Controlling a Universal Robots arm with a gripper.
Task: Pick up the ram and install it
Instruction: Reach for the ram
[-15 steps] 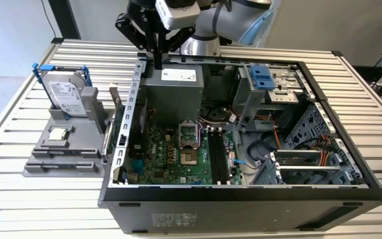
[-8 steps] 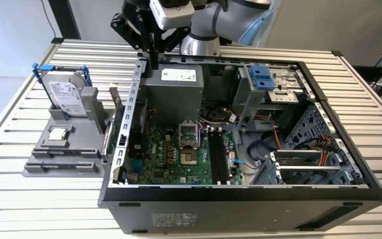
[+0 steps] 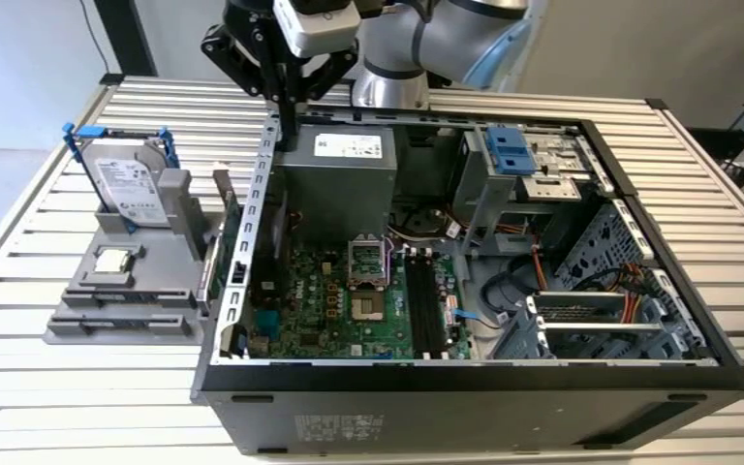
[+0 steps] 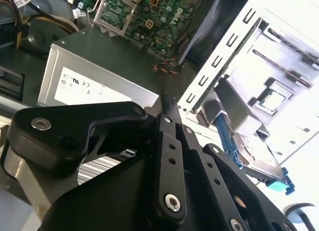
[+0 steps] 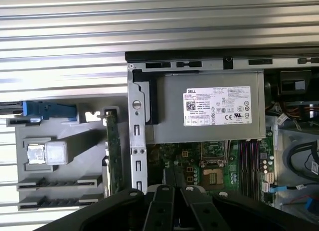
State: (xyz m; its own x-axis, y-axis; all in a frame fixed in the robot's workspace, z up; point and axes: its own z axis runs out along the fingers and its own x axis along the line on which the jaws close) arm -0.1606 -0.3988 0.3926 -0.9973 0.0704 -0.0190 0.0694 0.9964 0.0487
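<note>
Got gripper (image 3: 288, 136) pinched shut, empty, over case (image 3: 264, 194) wall, ram (image 5: 112, 151) just outside, standing lengthwise along that wall.

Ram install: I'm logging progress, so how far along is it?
Nothing looks done yet: the ram stands in the grey holder outside the computer case. The gripper hangs empty above the case's wall. Remaining: the motherboard's memory slots look empty.
</note>
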